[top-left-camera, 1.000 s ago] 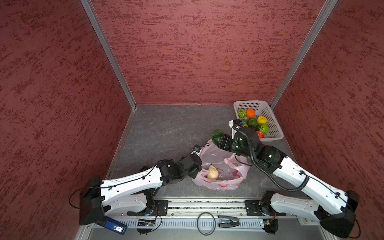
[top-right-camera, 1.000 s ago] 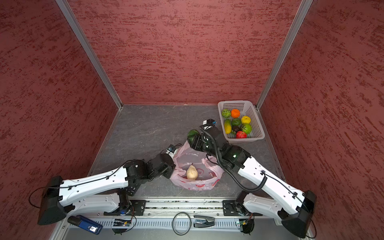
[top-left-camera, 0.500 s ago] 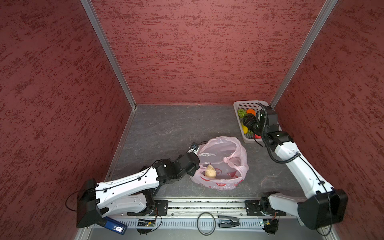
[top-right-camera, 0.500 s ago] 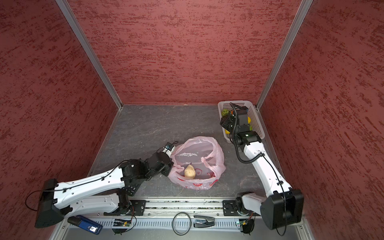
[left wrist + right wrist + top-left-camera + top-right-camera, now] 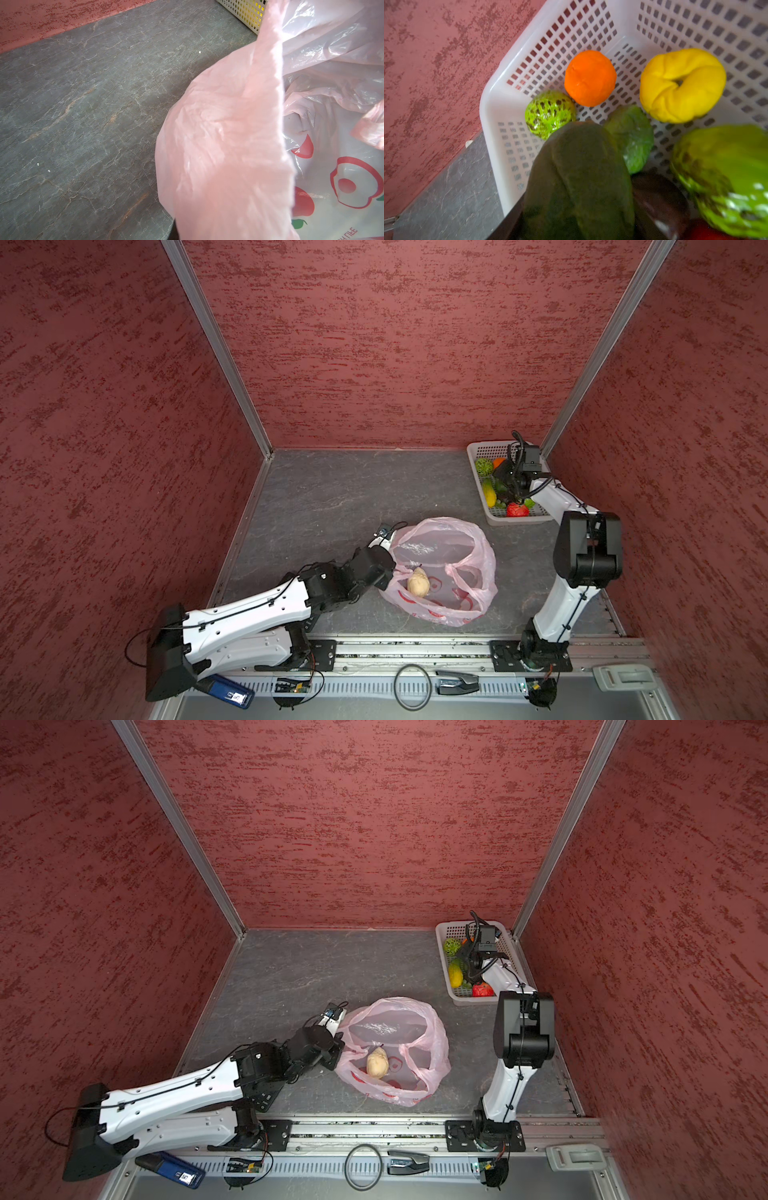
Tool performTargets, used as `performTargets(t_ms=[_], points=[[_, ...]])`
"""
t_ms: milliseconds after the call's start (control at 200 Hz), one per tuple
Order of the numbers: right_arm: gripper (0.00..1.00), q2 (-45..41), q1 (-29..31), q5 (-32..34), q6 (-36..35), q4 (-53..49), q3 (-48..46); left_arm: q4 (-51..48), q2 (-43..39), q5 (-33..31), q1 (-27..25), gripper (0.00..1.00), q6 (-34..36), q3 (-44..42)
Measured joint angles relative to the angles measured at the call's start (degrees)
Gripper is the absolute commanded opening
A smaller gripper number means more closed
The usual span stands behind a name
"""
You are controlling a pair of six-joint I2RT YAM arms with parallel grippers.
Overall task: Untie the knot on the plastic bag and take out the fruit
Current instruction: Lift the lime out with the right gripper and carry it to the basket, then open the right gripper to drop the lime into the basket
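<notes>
Fruit (image 5: 579,176) — dark green — hung pinched in the right gripper (image 5: 506,477) above the basket's (image 5: 492,104) back half; left gripper (image 5: 388,572) pinched the bag (image 5: 478,568).

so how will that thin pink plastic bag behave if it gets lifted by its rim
Likely floppy: the thin pink plastic bag is crumpled, sagging film. Probably light: only one beige lumpy fruit shows inside, and it may roll as the film shifts.

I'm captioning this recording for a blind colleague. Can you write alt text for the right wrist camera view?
A dark green fruit fills the near foreground, seemingly held over a white perforated basket. Inside lie an orange mandarin, a yellow fruit, a green netted ball and a bright green knobbly fruit.
</notes>
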Motion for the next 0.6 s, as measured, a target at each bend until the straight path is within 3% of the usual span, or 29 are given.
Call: performTargets(t_ms=[90,190,441,601], points=[[0.81,3.4,-0.7,0.0,-0.8,-0.7,4.8,0.4,0.0,0.0,-0.1,0.0,0.0,0.0],[0.87,5.1,-1.0,0.0,-1.7,-1.2,7.6,0.9,0.0,0.0,-0.2,0.0,0.0,0.0],[0.88,4.5,-1.1,-0.3,-2.0,-2.6,6.9,1.4,0.2,0.0,-0.5,0.0,0.0,0.0],[0.87,-0.3,-0.7,-2.7,-2.6,-4.7,4.2,1.8,0.2,0.0,-0.7,0.0,0.0,-0.1]])
